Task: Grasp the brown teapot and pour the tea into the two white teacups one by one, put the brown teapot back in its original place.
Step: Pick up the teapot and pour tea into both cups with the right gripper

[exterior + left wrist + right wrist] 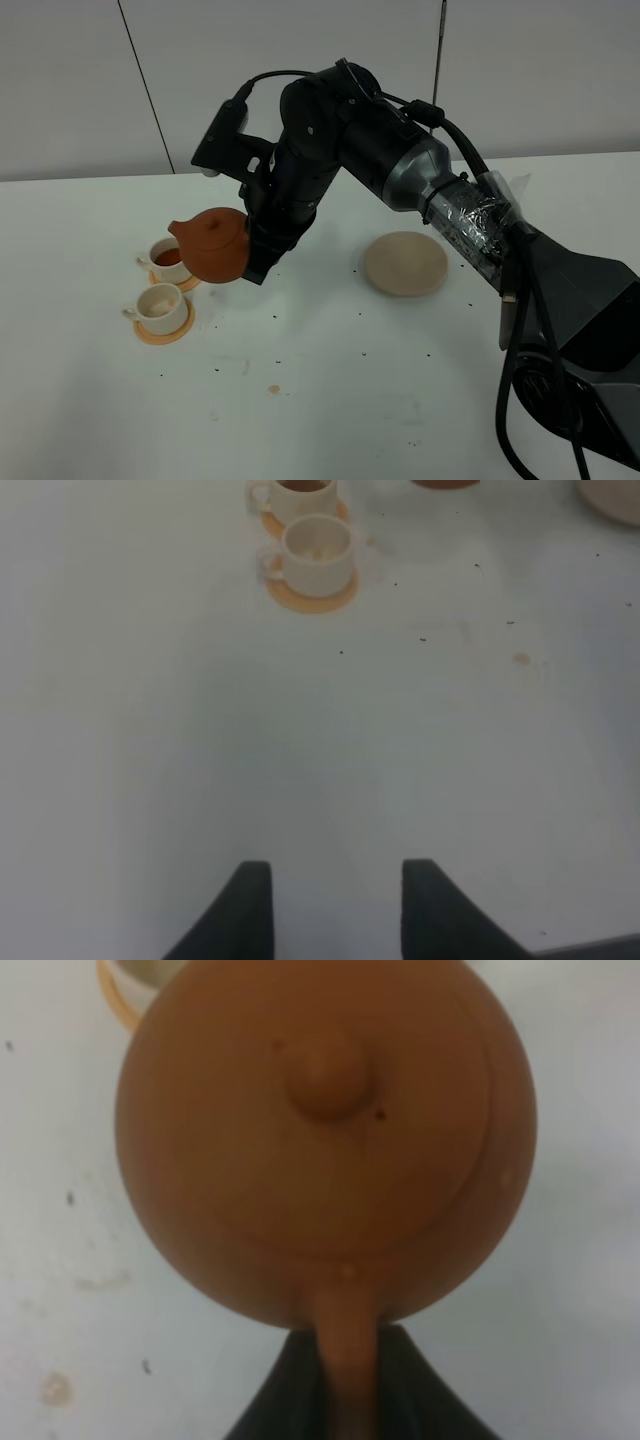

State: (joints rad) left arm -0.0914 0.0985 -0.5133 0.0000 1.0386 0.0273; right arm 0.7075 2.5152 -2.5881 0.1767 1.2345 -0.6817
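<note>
1. Brown teapot [212,243] is held clear of the table [330,400], well apart from the beige coaster [405,264], on that coaster's left-arm side. It sits close to upright, with the knobbed lid in place.
2. Right hand [345,1380] is closed on the teapot's loop handle. The wrist view shows one dark finger [285,1400] pressed against each side of the handle, and the handle is on the side of the pot facing the coaster.
3. The spout points away from the coaster. In the high view its tip lies over the tea-filled teacup [168,258].
4. That cup holds reddish-brown liquid and stands on an orange saucer [187,284], farther from the coaster than the teapot.
5. Pale teacup [158,307] stands just beside the filled one on its own orange saucer [165,333]. Its interior reads pale, and I cannot tell what it contains.
6. The coaster lies flat on the table with its top surface bare.
7. Left hand [337,870] hangs over bare table with its fingers parted and nothing between them. It is well apart from the coaster and, in its wrist view, set back from both cups.
8. Dark specks are scattered over the table, and a small orange-brown stain [273,388] lies on the robot's side of the coaster.
</note>
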